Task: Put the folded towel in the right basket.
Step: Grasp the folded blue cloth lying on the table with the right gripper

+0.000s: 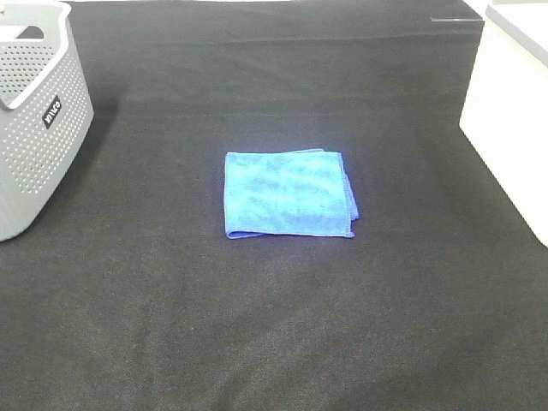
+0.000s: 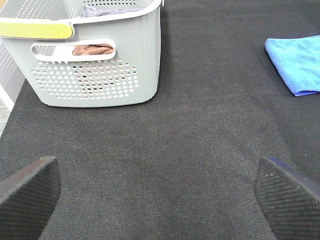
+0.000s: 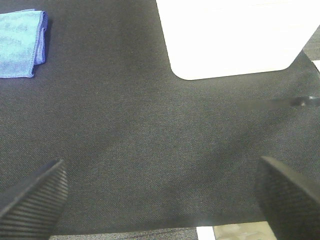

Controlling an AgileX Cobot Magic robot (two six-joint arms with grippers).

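The folded blue towel (image 1: pixel 287 194) lies flat on the black table cloth near the middle; it also shows in the left wrist view (image 2: pixel 297 62) and in the right wrist view (image 3: pixel 20 44). The right basket (image 1: pixel 512 120) is white and stands at the right edge; its wall shows in the right wrist view (image 3: pixel 235 37). Neither arm appears in the exterior high view. My left gripper (image 2: pixel 157 200) is open and empty, well above the cloth, well away from the towel. My right gripper (image 3: pixel 160 200) is open and empty near the table's front edge, short of the white basket.
A grey perforated basket (image 1: pixel 34 120) stands at the left; in the left wrist view (image 2: pixel 100 65) it holds brownish and grey cloths. The black cloth (image 1: pixel 274 325) covers the table. The table's front edge shows in the right wrist view (image 3: pixel 205 232).
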